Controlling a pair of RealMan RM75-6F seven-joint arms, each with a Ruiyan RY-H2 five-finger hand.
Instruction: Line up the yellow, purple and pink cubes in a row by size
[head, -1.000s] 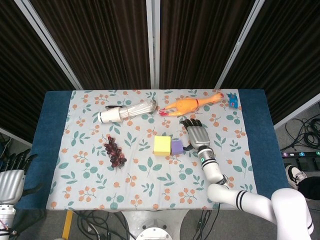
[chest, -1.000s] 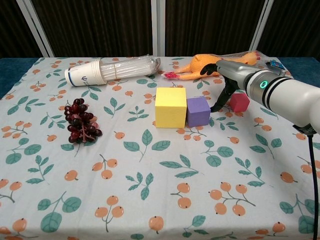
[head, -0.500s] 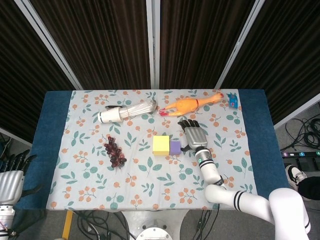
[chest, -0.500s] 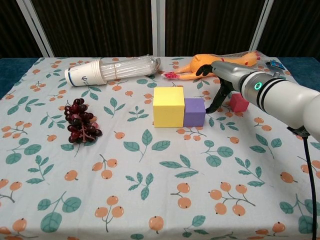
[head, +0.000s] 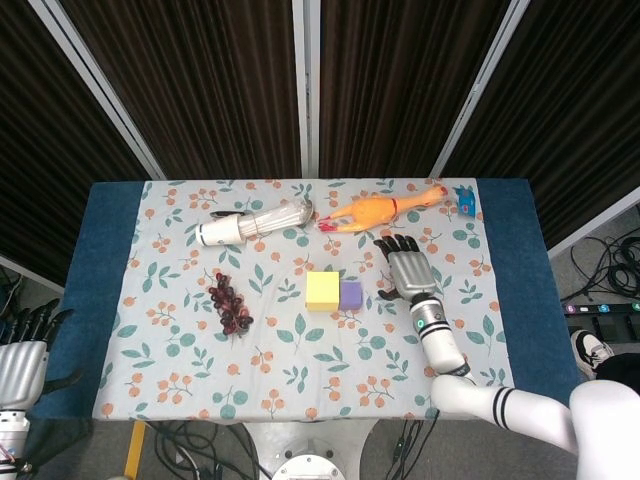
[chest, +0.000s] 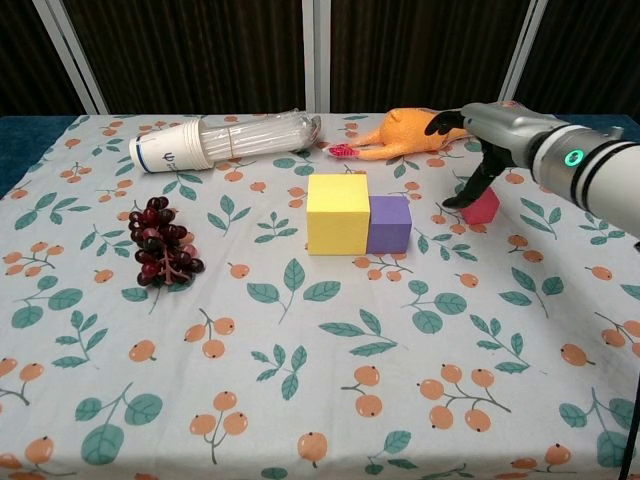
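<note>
Yellow cube (chest: 338, 213) and purple cube (chest: 389, 223) sit touching side by side mid-frame in my chest view, yellow on the left and clearly the bigger one. Pink cube (chest: 482, 205) is off to the right of the purple, apart from it, partly hidden behind my right robot hand (chest: 478, 150). That robot hand hangs over the pink cube with fingers spread and pointing mostly level, toward the back of the table; one dark fingertip comes down at the cube's left edge, but I can't tell if it touches. Nothing gripped. My left robot hand (head: 22, 355) shows at the lower left edge of the head view, off the surface (head: 100, 300), fingers apart, holding nothing.

Further out: rubber chicken (chest: 410, 133) at upper right, sleeve of paper cups (chest: 225, 140) lying on its side upper left, bunch of dark grapes (chest: 160, 243) at left. Floral cloth (chest: 300, 380) covers the surface.
</note>
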